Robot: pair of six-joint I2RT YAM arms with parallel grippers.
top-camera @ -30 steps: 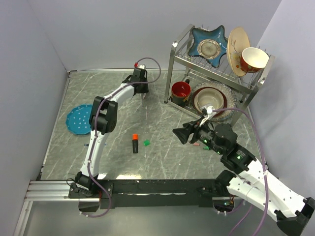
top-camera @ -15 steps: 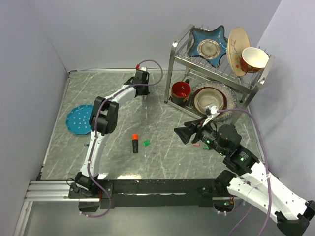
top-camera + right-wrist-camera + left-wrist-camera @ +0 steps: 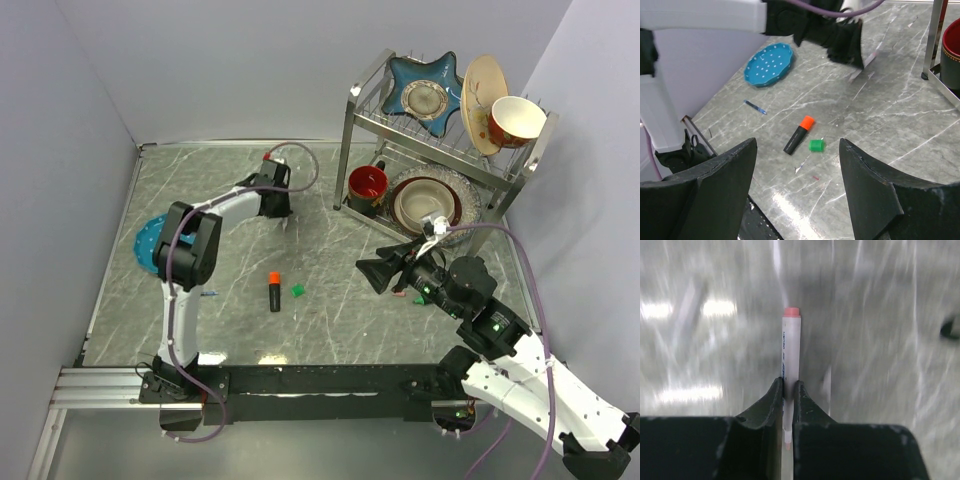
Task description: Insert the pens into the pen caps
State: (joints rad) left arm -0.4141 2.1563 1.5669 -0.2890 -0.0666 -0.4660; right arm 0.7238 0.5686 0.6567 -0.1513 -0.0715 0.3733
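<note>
left gripper (image 3: 788, 390) clamps the white pen (image 3: 790, 350) near one end, so a quick swing could twist it loose; right gripper (image 3: 797, 145) gapes empty

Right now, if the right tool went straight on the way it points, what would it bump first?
Most likely the green cap, lying on the table just before the orange-tipped marker. The open right tool aims down toward them, though depth is hard to judge.
</note>
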